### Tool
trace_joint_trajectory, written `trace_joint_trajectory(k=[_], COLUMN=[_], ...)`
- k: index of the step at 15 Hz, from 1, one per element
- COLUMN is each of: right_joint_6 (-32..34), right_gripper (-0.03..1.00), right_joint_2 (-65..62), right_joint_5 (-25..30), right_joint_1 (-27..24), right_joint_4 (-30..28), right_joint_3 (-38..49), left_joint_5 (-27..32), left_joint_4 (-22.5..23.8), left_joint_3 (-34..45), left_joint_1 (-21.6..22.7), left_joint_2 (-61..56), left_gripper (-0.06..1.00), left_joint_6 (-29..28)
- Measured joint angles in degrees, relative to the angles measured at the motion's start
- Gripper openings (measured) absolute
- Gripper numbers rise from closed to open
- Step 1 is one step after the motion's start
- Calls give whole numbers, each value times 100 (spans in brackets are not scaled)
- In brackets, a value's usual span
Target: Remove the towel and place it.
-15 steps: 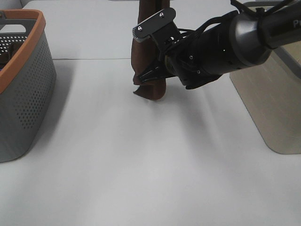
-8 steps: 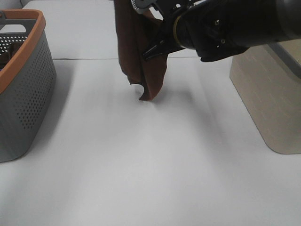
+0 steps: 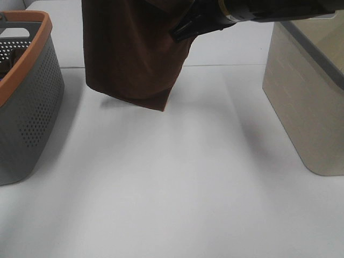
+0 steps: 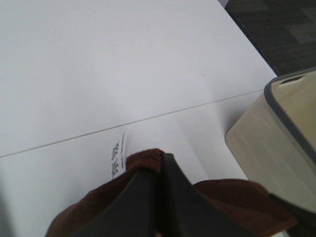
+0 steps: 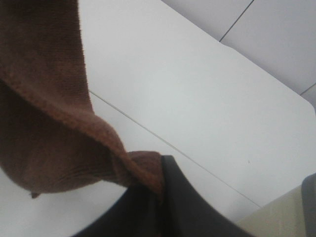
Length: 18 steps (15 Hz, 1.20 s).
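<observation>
The dark brown towel (image 3: pixel 131 51) hangs spread out above the white table (image 3: pixel 172 188), at the far middle; its lower corner hovers just over the surface. My right gripper (image 3: pixel 181 32) is shut on the towel's upper right edge, and the right wrist view shows the jaws (image 5: pixel 160 170) pinching a fold of the towel (image 5: pixel 44 123). My left gripper (image 4: pixel 159 163) is shut on another edge of the towel (image 4: pixel 232 200), next to the white tag (image 4: pixel 117 158). The left gripper is out of the exterior view.
A grey perforated basket with an orange rim (image 3: pixel 29 102) stands at the left edge. A beige basket with a grey rim (image 3: pixel 306 102) stands at the right, also in the left wrist view (image 4: pixel 276 143). A seam (image 3: pixel 226 65) crosses the table behind the towel.
The towel has been lifted higher and pulled open from a narrow bunch into a wide sheet. The right arm has risen toward the far edge.
</observation>
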Motion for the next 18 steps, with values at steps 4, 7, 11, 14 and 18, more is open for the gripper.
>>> trace_joint_trajectory(k=[4, 7, 11, 14, 18], right_joint_6=[-378, -453, -642, -837, -911], right_gripper=[0, 0, 0, 0, 0], right_joint_2=[0, 92, 699, 1375, 1455], right_joint_5=[-453, -1134, -1346, -1461, -1306], right_joint_1=[-814, -1375, -1793, -1919, -1919], right_joint_4=[579, 705, 710, 659, 762], right_joint_3=[-533, -917, -1673, -2332, -2361], left_joint_5=[-34, -699, -1942, -2974, -2212], left_joint_4=[739, 1146, 1667, 2819, 2871], left_joint_3=[0, 0, 0, 0, 0], left_joint_1=[0, 0, -6, -11, -46], left_joint_2=[109, 424, 882, 1335, 1484], left_gripper=[0, 0, 0, 0, 0], left_joint_6=[269, 390, 854, 991, 751])
